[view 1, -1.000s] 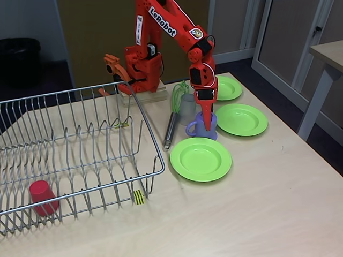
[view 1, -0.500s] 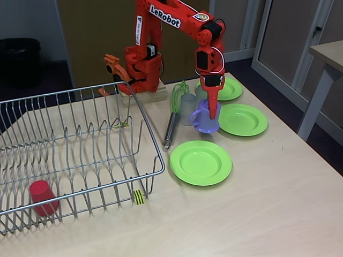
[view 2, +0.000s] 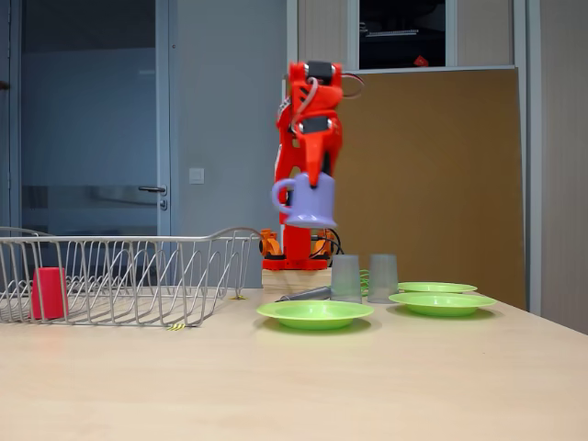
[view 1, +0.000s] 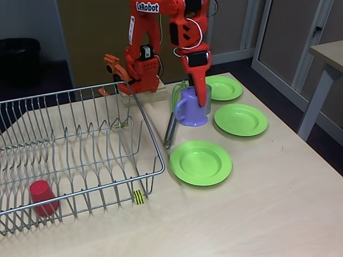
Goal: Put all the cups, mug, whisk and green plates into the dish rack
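Note:
The lilac mug (view 1: 188,108) (view 2: 308,202) hangs well above the table, with my gripper (view 1: 200,99) (view 2: 315,176) shut on its rim. Its handle points toward the dish rack (view 1: 80,155) (view 2: 138,276). The red cup (view 1: 42,197) (view 2: 49,292) lies inside the rack near its front corner. Two grey-blue tumblers (view 2: 345,277) (view 2: 382,277) stand on the table below the mug; one tumbler (view 1: 208,94) peeks out behind it. The whisk (view 1: 170,128) (view 2: 303,295) lies beside them. Three green plates (view 1: 200,161) (view 1: 240,119) (view 1: 223,87) rest flat on the table.
The arm's base (view 1: 140,75) stands on a wooden block at the table's back edge, just behind the rack's far corner. A yellow-and-black tag (view 1: 139,196) marks the rack's near corner. Bare tabletop (view 1: 257,214) spreads in front.
The mug has been lifted off the table in my gripper and carried up and left, toward the rack. Plates, tumblers, whisk and red cup stayed put.

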